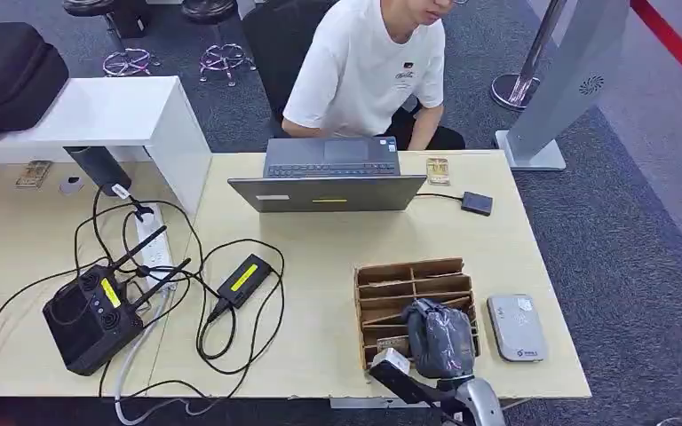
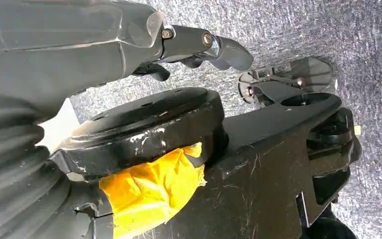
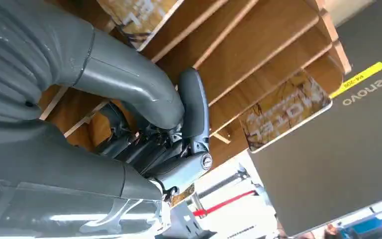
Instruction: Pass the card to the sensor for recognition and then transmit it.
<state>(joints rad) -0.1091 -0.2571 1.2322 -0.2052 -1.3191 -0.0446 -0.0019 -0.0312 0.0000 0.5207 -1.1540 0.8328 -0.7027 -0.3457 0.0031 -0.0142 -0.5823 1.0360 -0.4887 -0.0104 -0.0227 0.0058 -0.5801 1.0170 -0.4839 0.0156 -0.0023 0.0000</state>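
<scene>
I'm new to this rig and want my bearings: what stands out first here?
The right hand is down in the cardboard rack at the table's near edge, with the grey sensor just to its right. Across the table a person sits behind an open laptop. A black box with antennas and tangled cables lie at left.

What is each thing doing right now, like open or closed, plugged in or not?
Laptop: open, lid toward the robot.
Card holder: on the table, a card standing in a slot.
Right hand: reaching into the card holder; grasp unclear.
Left hand: hanging over the floor, holding nothing.
Card reader: flat on the table, nothing on it.
Power strip: cables plugged in.
</scene>
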